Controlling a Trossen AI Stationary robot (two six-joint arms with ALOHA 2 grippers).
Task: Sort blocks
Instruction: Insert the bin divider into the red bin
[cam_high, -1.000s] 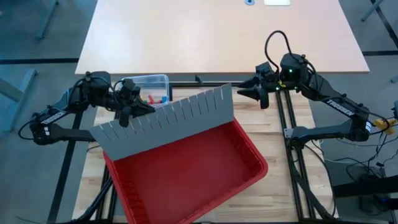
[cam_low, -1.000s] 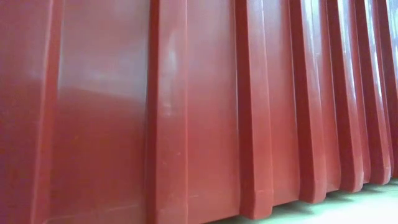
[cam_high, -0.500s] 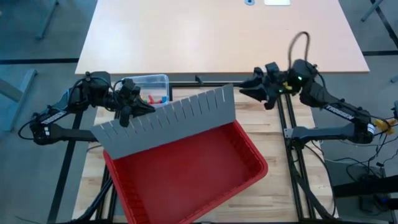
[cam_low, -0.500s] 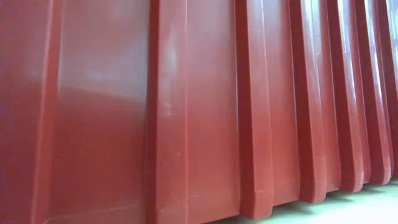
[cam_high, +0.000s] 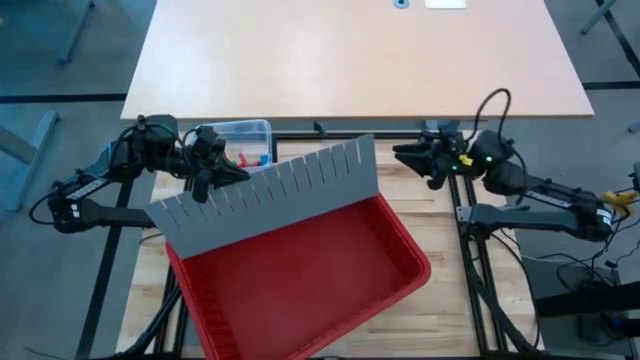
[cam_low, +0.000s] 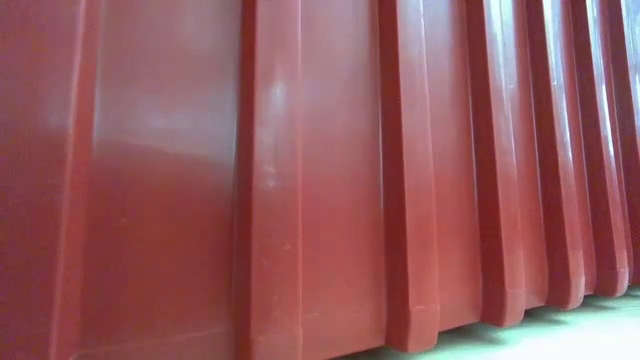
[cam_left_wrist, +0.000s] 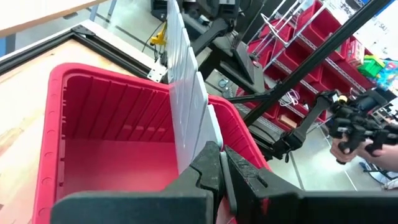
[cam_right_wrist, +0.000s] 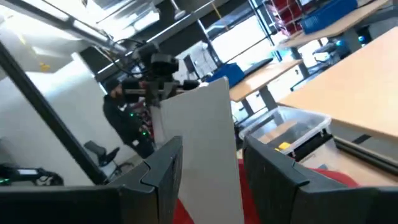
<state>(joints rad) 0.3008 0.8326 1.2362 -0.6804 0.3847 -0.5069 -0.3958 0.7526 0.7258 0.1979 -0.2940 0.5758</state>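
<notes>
The left claw (cam_high: 210, 166), at mid-left of the high view, was clenched on the end of the one grey divider (cam_high: 275, 195), which stood along the far rim of the single red bin (cam_high: 300, 275). The right claw (cam_high: 412, 158), at upper right, hung released just beside the divider's other end. The blocks (cam_high: 248, 157) lay in one clear tub (cam_high: 235, 131) behind the left claw; only a few showed, loose and partly hidden by the claw. Sorting looked unstarted, the bin still being partitioned.
</notes>
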